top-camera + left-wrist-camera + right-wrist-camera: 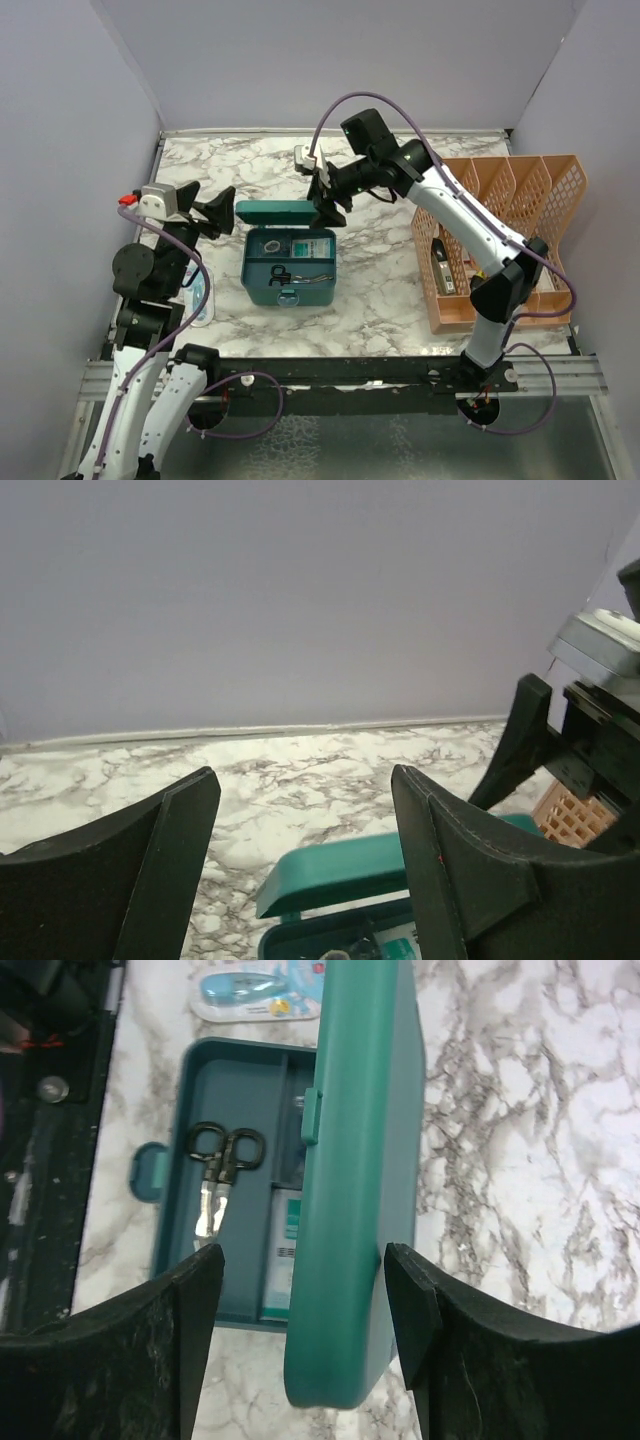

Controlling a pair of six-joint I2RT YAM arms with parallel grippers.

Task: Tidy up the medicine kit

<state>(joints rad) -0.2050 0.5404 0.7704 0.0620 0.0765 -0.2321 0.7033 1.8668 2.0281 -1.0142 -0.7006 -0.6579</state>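
The teal medicine kit (pixel 290 268) sits mid-table with its lid (pixel 285 212) raised at the back. Black-handled scissors (pixel 220 1175) and a white box with a teal label (pixel 288 1250) lie inside it. My right gripper (pixel 305 1260) is open and straddles the lid's edge (pixel 350 1210), with a gap showing on only one side; in the top view it hangs at the lid's right end (pixel 328 205). My left gripper (pixel 303 780) is open and empty, just left of the lid (pixel 340 870); the top view shows it beside the kit's back left corner (pixel 222 212).
An orange mesh rack (pixel 500 240) stands on the right with a dark item (pixel 440 265) in one slot. A light blue and white packet (pixel 198 295) lies on the marble left of the kit. Grey walls close in the back and both sides.
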